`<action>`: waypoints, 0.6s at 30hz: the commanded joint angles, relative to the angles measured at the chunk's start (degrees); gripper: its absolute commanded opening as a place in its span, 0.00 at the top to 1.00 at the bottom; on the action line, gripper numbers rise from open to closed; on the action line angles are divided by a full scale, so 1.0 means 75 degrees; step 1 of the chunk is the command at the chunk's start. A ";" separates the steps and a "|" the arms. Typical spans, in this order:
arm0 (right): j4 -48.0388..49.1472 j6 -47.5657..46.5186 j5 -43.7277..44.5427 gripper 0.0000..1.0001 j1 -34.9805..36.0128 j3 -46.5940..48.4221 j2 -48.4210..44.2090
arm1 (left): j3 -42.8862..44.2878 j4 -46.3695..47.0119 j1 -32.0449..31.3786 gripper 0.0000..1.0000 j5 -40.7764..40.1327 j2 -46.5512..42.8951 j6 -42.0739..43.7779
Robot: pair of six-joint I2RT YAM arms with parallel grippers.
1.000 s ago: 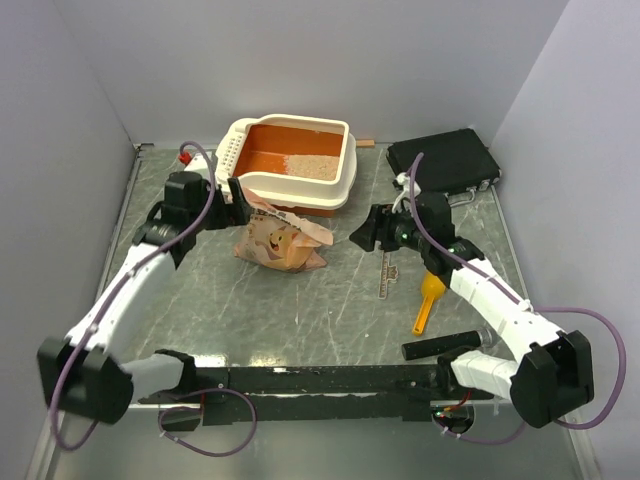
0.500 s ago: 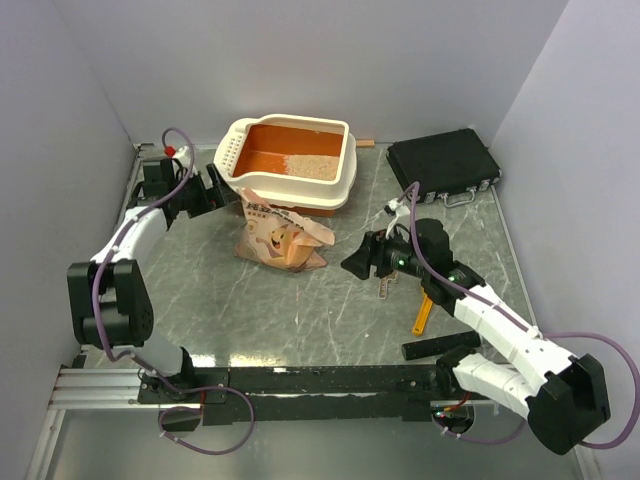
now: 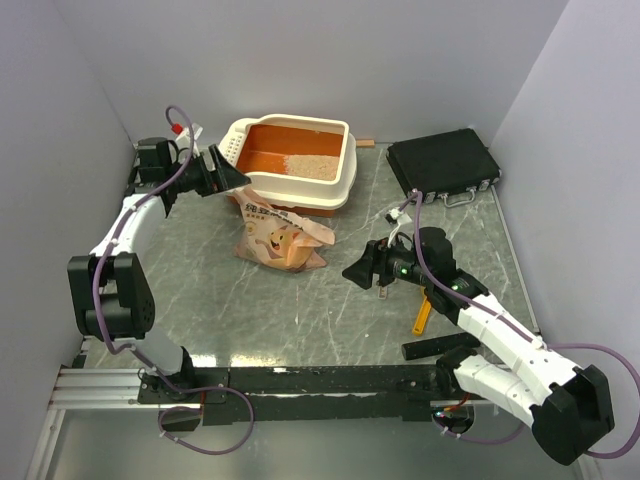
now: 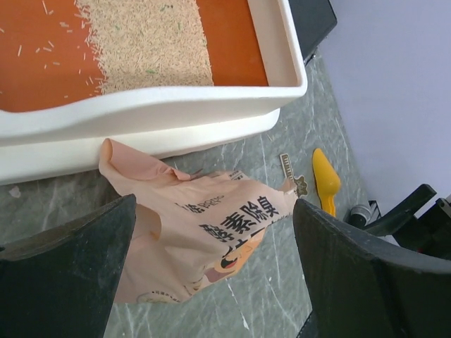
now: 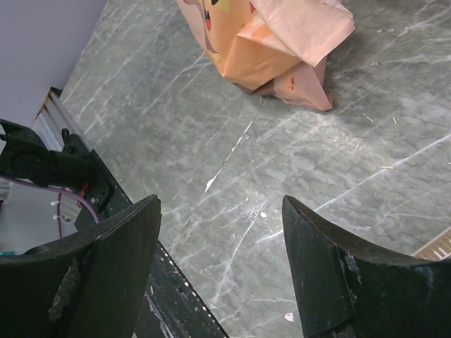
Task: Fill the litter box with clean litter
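Note:
The litter box (image 3: pixel 300 123), orange with a cream rim (image 4: pixel 141 105), stands at the back of the table. A patch of clean litter (image 3: pixel 312 166) lies in its right part, seen close as beige granules (image 4: pixel 148 42). The crumpled tan paper bag (image 3: pixel 280 240) lies just in front of the box, its printed top (image 4: pixel 204 225) below my left gripper. My left gripper (image 3: pixel 228 170) hangs open above the box's left front corner and holds nothing (image 4: pixel 215 201). My right gripper (image 3: pixel 357 272) hovers open right of the bag over bare table (image 5: pixel 221 198), with the bag (image 5: pixel 268 42) ahead of it.
A black flat case (image 3: pixel 445 160) lies at the back right. A small yellow scoop (image 3: pixel 424 312) and a black bar (image 3: pixel 438 346) lie near the right arm. A thin metal strip (image 4: pixel 287 167) lies beside the scoop (image 4: pixel 325 176). Walls close in on three sides.
My left arm has folded back to the far left and its gripper has moved from over the bag's top to the box's corner. My right gripper has drawn toward the near edge.

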 commanded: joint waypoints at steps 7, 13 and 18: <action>0.0341 -0.0103 -0.0097 0.24 0.0109 0.0038 -0.0044 | 0.0532 -0.0656 -0.0403 0.03 0.0118 0.0573 0.0962; 0.0446 -0.0009 -0.0026 0.24 0.0156 -0.0313 -0.0138 | 0.0569 -0.0530 -0.1059 0.03 0.0492 0.0703 0.1350; 0.0376 0.0015 -0.0027 0.24 0.0180 -0.0349 -0.0021 | 0.0463 -0.0646 -0.1060 0.01 0.1288 0.0621 0.1783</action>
